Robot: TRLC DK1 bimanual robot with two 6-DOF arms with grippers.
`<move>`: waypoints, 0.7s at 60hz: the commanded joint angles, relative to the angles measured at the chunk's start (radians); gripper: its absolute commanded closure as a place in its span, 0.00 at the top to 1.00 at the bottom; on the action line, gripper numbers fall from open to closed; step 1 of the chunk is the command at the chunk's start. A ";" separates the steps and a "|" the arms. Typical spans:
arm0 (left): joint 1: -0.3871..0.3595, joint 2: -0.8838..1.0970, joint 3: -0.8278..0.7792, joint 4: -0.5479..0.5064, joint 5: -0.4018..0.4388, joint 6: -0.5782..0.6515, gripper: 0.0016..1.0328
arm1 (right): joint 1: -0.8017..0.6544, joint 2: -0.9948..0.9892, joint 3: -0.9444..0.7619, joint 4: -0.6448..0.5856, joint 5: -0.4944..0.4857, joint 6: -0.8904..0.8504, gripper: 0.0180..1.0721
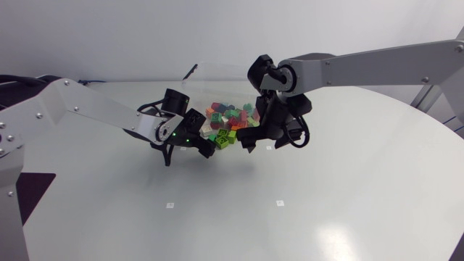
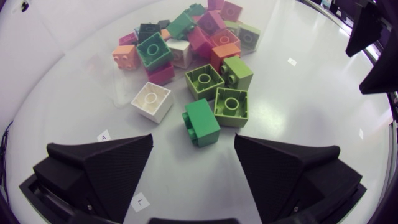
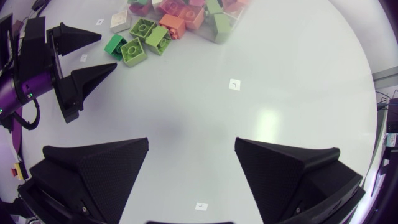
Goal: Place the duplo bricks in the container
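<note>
A pile of many-coloured duplo bricks [image 1: 232,119] lies at the table's far middle. A clear container [image 1: 217,80] shows faintly behind it. My left gripper [image 1: 210,147] is low at the pile's near left edge and open. A dark green brick [image 2: 202,121] lies just ahead of its fingertips, touching neither. Two light green bricks [image 2: 231,106] and a white brick [image 2: 152,101] lie just beyond. My right gripper [image 1: 250,141] hangs at the pile's near right edge. It is open with nothing between its fingers [image 3: 112,168], and it faces my left gripper [image 3: 107,50].
Small white markers [image 1: 170,205] dot the table's near half. In the left wrist view my right arm's black gripper [image 2: 373,43] is at the upper right edge, apart from the pile. The table's round edge [image 1: 406,101] curves past at the far right.
</note>
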 commanded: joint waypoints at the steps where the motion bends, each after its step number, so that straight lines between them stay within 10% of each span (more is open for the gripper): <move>1: -0.014 0.032 0.042 0.011 -0.011 -0.039 0.83 | 0.001 -0.023 -0.050 0.024 -0.006 0.007 0.95; 30: -0.030 0.093 0.079 0.031 -0.036 -0.065 0.40 | 0.062 -0.041 -0.209 0.307 -0.012 -0.090 0.95; 42: -0.031 0.084 0.048 0.031 -0.036 -0.048 0.37 | 0.084 0.030 -0.185 0.333 0.026 -0.240 0.95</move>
